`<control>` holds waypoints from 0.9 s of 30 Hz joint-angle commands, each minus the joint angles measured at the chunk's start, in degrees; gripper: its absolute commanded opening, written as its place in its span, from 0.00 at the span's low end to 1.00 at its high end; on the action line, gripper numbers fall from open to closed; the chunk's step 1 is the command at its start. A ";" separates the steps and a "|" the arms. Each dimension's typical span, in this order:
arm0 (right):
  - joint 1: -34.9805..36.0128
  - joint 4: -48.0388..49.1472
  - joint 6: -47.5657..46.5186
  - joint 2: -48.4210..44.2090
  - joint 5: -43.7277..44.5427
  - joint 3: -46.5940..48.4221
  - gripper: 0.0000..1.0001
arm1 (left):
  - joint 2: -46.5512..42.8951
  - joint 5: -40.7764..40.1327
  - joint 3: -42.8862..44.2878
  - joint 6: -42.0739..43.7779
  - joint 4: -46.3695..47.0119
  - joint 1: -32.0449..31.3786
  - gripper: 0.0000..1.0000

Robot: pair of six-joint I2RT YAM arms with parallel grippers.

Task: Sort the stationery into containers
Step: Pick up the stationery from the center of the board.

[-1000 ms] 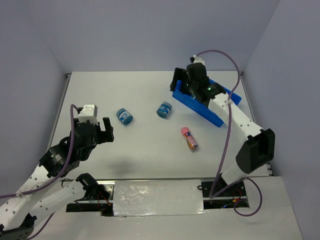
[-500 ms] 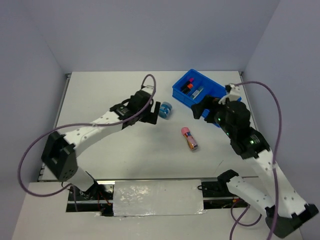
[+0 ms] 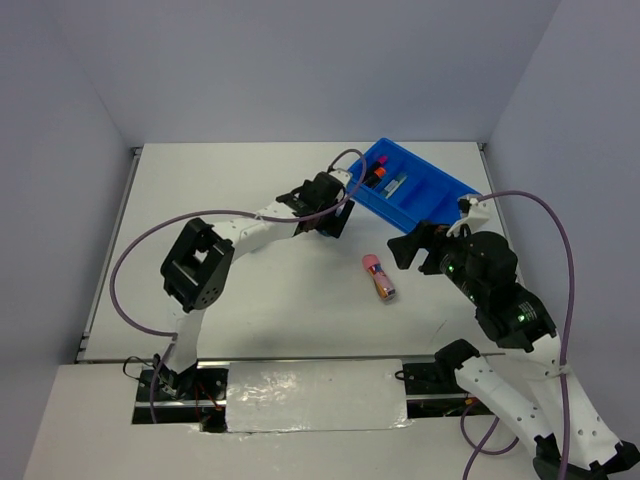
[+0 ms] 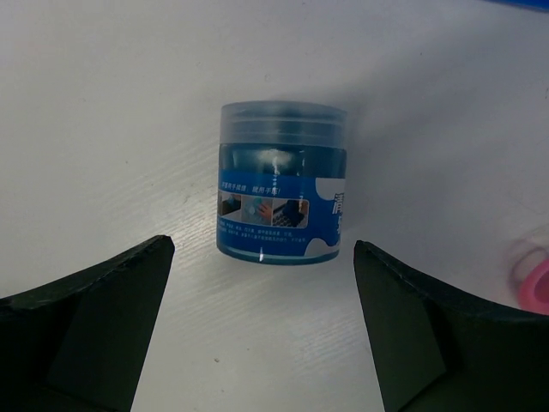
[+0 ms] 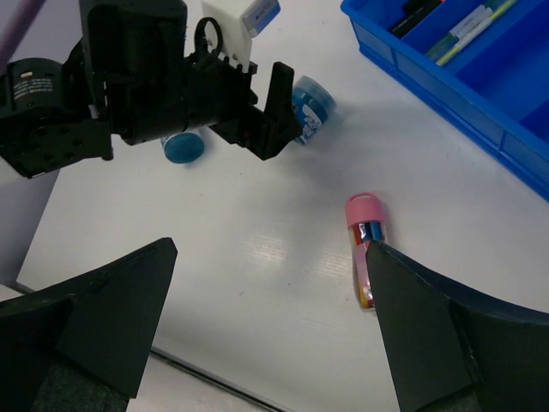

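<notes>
A round blue tub [image 4: 283,184] lies on the white table just ahead of my open left gripper [image 4: 264,330], between its two fingers and untouched. In the top view the left gripper [image 3: 335,217] covers that tub. The right wrist view shows this tub [image 5: 310,101] and a second blue tub [image 5: 182,146] under the left arm. The pink-gold cylinder [image 3: 379,277] lies on the table; my open, empty right gripper [image 3: 406,247] hovers just right of it. It also shows in the right wrist view [image 5: 367,249]. The blue tray [image 3: 432,196] holds highlighters and pens.
The left arm [image 3: 255,228] stretches across the table's middle. The tray [image 5: 446,81] sits at the back right near the wall. A pink edge [image 4: 536,279] shows at the right of the left wrist view.
My left arm has swung from the near left across to the right-hand tub. My right arm has pulled back from over the tray to beside the cylinder. The tray has not moved.
</notes>
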 commanded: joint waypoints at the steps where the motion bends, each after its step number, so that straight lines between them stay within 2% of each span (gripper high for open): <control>1: -0.29 0.40 -0.97 -1.13 -2.08 0.11 1.00 | 1.15 1.53 1.96 3.59 4.63 0.52 0.99; 6: -0.29 1.01 -0.89 -1.65 -2.52 -0.33 1.00 | 3.87 4.26 3.10 4.56 5.60 1.22 0.99; 12: -0.29 1.45 -0.80 -1.65 -3.93 -0.24 1.00 | 6.34 6.27 2.75 3.86 7.08 2.01 0.92; 15: -0.29 1.63 -0.80 -1.74 -4.02 -0.15 1.00 | 6.69 6.89 1.70 3.68 8.58 2.28 0.78; 18: -0.21 1.80 -0.88 -1.83 -3.84 -0.15 1.00 | 7.04 7.86 1.78 3.59 8.76 2.37 0.57; 19: -0.29 2.15 -0.97 -1.83 -3.75 -0.24 1.00 | 7.13 7.86 1.79 3.59 8.67 2.28 0.35; 22: -0.29 3.81 -1.41 -1.39 -4.28 -1.12 1.00 | 3.89 9.08 -2.40 2.45 10.06 2.37 0.00; 25: -0.29 5.58 -0.28 -0.87 -4.11 -1.47 1.00 | -7.07 13.30 -12.24 2.01 18.04 1.58 0.00; 26: -0.29 5.76 1.47 -0.78 -3.58 -1.47 1.00 | -14.50 14.35 -20.72 1.49 25.39 1.23 0.00; 27: -0.29 6.11 2.71 -0.78 -2.88 -1.56 1.00 | -18.49 15.41 -24.80 1.31 29.20 0.88 0.00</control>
